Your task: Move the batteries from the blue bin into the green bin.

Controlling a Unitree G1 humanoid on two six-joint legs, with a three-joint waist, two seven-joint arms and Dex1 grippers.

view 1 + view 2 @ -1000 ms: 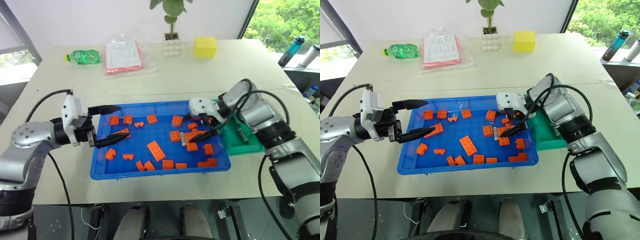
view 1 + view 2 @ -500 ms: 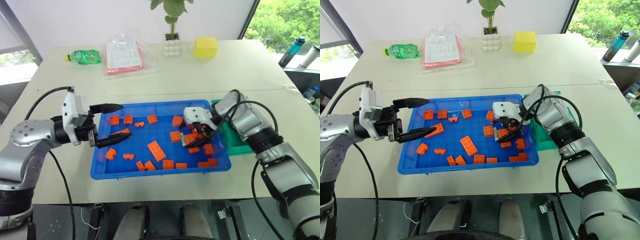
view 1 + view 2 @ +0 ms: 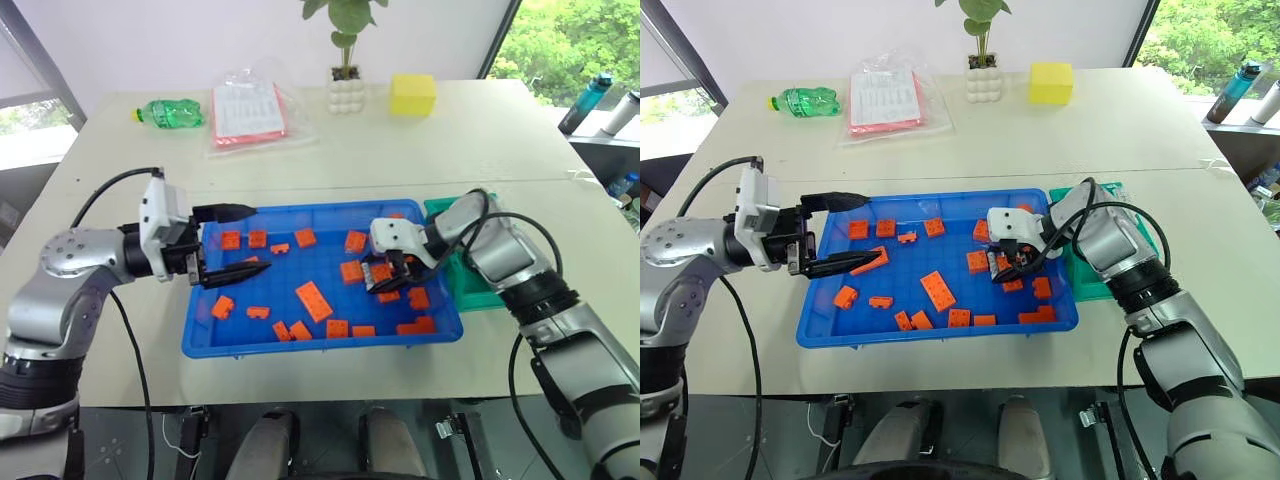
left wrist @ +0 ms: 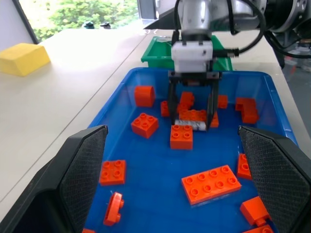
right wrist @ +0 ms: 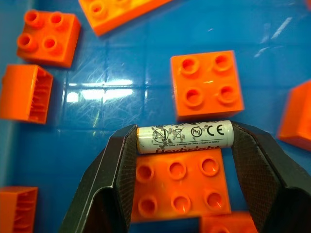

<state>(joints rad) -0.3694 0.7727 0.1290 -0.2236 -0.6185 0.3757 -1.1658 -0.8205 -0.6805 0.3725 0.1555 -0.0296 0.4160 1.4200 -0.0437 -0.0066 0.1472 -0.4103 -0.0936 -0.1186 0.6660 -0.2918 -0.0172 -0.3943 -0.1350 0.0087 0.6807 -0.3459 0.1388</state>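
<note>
A white battery lies on an orange brick in the right part of the blue bin. My right gripper points down at it with one finger against each end of the battery. The same grip appears from across the tray in the left wrist view, where the battery sits low between the two black fingers. The green bin stands against the blue bin's right side, partly hidden behind my right arm. Over the blue bin's left edge, my left gripper hangs open and level, holding nothing.
Several orange bricks are scattered across the blue bin. At the table's far side stand a yellow box, a white plant pot, a plastic bag of papers and a green bottle.
My right gripper has dropped down among the bricks and its jaws have narrowed from wide open onto the battery's ends. The left gripper stays open at the bin's left edge.
</note>
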